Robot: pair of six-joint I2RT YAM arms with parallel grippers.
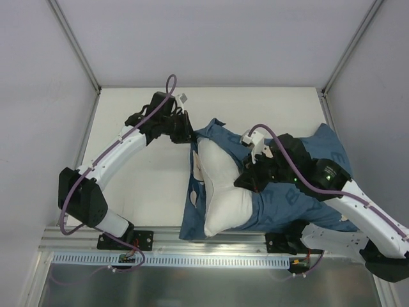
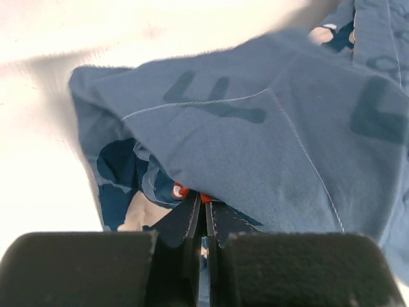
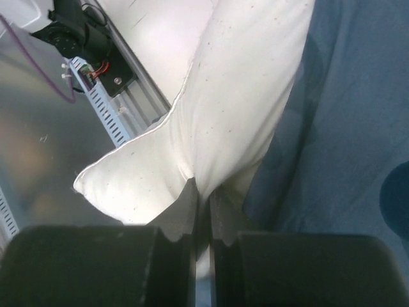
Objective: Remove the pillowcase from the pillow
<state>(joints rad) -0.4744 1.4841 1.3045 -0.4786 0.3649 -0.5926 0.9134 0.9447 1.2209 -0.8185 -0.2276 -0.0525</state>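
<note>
Light was bright, diffuse; table (image 2: 38, 192) glared white in left wrist view; wrist-view foregrounds were dark, blurred.

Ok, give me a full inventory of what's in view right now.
pillowcase: one, blue with darker print, crumpled across the table's middle and right.
pillow: one, white, partly exposed at the pillowcase's left end.
table: one, white, under everything.
rail: one, silver metal, along the table's near edge.
left pincer: one, black, shut on the pillowcase's far-left corner.
right pincer: one, black, shut on a pinch of the pillow.
</note>
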